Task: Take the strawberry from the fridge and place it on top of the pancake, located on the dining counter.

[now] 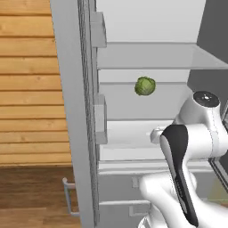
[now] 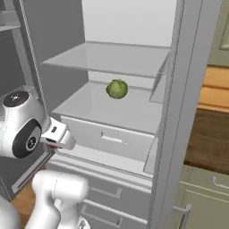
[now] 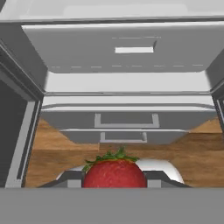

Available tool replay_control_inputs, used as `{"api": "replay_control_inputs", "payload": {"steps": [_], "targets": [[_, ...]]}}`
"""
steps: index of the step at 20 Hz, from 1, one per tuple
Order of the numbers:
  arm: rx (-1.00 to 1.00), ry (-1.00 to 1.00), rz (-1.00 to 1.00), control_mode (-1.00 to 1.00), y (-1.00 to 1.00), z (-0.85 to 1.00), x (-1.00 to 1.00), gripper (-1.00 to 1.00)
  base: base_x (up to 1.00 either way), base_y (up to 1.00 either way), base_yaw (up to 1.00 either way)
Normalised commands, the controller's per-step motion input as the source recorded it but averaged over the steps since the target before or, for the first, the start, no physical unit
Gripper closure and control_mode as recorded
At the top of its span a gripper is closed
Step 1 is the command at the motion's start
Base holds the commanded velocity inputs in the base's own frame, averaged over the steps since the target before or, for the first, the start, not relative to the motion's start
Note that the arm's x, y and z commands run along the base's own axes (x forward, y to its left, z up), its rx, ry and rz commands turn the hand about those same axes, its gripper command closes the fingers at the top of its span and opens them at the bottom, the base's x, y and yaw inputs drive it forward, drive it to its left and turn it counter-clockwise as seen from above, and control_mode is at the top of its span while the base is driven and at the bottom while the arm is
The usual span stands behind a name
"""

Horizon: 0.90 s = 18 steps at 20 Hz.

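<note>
In the hand view, the strawberry (image 3: 114,174), red with green leaves on top, sits between my two dark fingertips (image 3: 72,178), and my gripper (image 3: 114,180) is shut on it. The gripper hangs in front of the open fridge (image 1: 73,111), facing its lower drawers (image 3: 127,120). In the right base view the hand (image 2: 58,135) is at the fridge's left side, below the middle shelf. The pancake and the dining counter are out of view.
A green cabbage (image 1: 145,86) (image 2: 117,88) sits on the middle fridge shelf. The open fridge doors stand on both sides of the arm. A wooden wall (image 1: 26,80) is to the left and a pale cabinet (image 2: 201,197) to the right. Wooden floor (image 3: 57,148) lies below.
</note>
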Motion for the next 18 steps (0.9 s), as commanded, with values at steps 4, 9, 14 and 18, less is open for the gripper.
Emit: {"api": "replay_control_inputs", "payload": {"steps": [4, 9, 14, 18], "targets": [[0.0, 0.0, 0.0, 1.0, 0.0, 0.0, 0.0, 1.0, -0.88, 0.0, 0.62], [0.0, 0.0, 0.0, 1.0, 0.0, 0.0, 0.0, 1.0, -0.76, 0.0, 0.78], [0.0, 0.0, 0.0, 1.0, 0.0, 0.0, 0.0, 1.0, -0.36, -0.01, 0.87], [0.0, 0.0, 0.0, 1.0, 0.0, 0.0, 0.0, 1.0, 0.0, -0.08, 0.81]]}}
